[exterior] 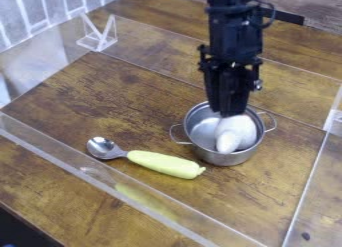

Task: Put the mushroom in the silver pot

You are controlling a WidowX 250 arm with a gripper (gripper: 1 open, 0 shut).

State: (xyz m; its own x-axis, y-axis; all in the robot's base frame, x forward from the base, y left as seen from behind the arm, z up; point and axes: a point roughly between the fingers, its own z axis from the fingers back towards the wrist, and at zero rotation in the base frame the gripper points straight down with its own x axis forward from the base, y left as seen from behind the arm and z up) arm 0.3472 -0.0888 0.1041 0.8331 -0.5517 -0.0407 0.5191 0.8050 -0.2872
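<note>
One pot [201, 143] sits right of centre with one mushroom [233, 133] inside it. One spoon [103, 147] with a yellow-green handle lies near left of the pot. One gripper [231, 108] hangs above the pot.

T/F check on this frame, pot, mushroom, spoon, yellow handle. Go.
1. The mushroom is inside the silver pot. True.
2. The metal spoon lies in the pot. False: it lies on the table, left of the pot.
3. The yellow-green handle lies between the spoon's bowl and the pot, near the front. True.
4. The gripper is over the spoon. False: it stands directly above the pot.
5. The pot has a lid on. False: it is open-topped.
</note>
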